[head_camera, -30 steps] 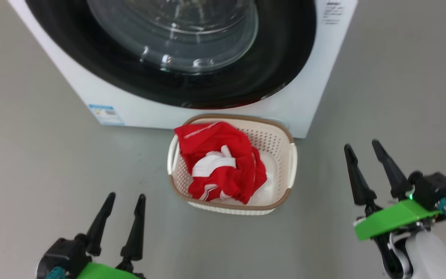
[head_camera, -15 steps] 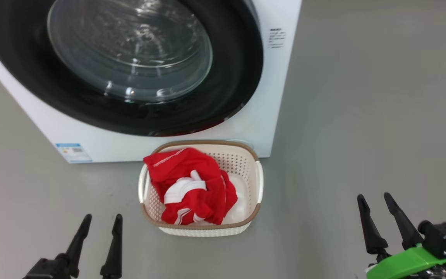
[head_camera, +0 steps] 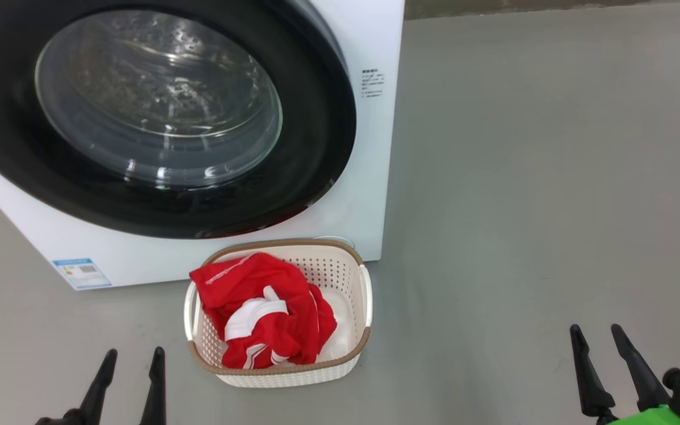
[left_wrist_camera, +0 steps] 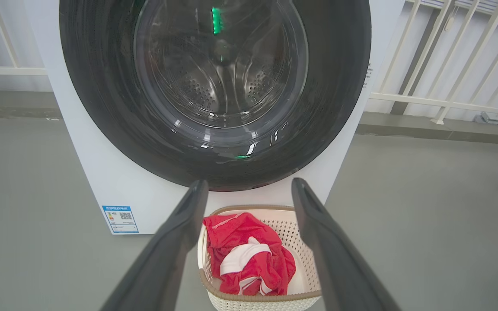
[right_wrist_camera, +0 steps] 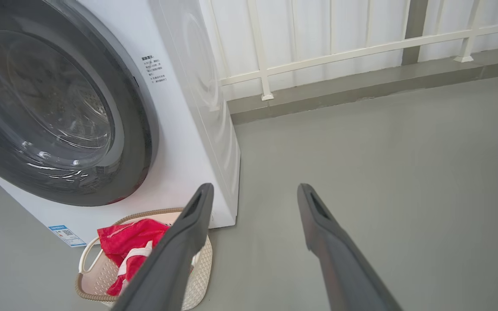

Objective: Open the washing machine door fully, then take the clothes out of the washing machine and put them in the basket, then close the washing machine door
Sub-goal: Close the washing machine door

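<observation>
Left gripper (head_camera: 133, 356) and right gripper (head_camera: 597, 330) both stand with fingers spread wide, holding nothing and touching nothing, low at either side over the grey floor (head_camera: 523, 206). The washing machine (head_camera: 369, 177) stands ahead; the washing machine door (head_camera: 316, 118) appears shut, though its seam is hard to read. The basket (head_camera: 287, 378) sits just before the machine's front, between the grippers, with the red clothes (head_camera: 269, 319) inside.

Head camera looks down at the washing machine (head_camera: 369, 177) and basket (head_camera: 287, 376). Left wrist camera, low, faces the door (left_wrist_camera: 331, 108) squarely; right wrist camera sees it obliquely from the right. All share the basket.
</observation>
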Controlling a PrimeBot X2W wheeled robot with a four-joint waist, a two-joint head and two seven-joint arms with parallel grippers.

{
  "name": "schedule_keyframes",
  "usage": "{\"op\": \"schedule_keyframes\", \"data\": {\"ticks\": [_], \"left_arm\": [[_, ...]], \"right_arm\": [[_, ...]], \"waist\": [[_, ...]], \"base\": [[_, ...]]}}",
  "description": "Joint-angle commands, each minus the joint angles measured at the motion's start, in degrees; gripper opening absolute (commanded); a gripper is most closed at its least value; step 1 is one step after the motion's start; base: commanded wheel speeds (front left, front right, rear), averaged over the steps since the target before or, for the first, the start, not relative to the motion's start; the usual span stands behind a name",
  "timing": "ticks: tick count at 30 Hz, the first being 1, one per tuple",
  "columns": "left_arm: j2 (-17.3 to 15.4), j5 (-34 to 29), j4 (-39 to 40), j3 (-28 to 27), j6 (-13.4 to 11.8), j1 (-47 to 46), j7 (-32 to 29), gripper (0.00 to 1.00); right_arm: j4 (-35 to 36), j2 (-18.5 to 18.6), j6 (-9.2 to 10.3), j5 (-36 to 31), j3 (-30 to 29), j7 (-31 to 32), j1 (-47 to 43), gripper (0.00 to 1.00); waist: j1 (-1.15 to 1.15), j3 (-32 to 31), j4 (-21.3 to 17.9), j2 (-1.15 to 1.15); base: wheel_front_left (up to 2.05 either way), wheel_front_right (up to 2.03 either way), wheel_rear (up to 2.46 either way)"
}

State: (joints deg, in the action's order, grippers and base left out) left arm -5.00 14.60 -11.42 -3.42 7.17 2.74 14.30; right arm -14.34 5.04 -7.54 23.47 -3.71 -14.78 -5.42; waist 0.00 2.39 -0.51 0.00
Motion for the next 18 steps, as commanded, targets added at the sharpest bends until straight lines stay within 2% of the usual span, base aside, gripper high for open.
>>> {"op": "schedule_keyframes", "data": {"ticks": [1,18], "left_arm": [[-1.1,-0.2,1.7,-2.2,0.3,-0.1,0.7,1.0],[-1.2,0.3,1.9,-3.7,0.3,0.4,0.7,1.0]], "right_arm": [[1.7,0.6,0.05,-0.6,0.6,-0.2,0.1,1.0],[2.8,-0.1,0.05,-0.9,-1.8,-0.2,-2.0,1.0]], "waist": [[0.0,-0.4,-0.5,0.0],[0.0,0.1,-1.8,0.0]], "base": [[0.0,0.0,0.0],[0.0,0.0,0.0]]}}
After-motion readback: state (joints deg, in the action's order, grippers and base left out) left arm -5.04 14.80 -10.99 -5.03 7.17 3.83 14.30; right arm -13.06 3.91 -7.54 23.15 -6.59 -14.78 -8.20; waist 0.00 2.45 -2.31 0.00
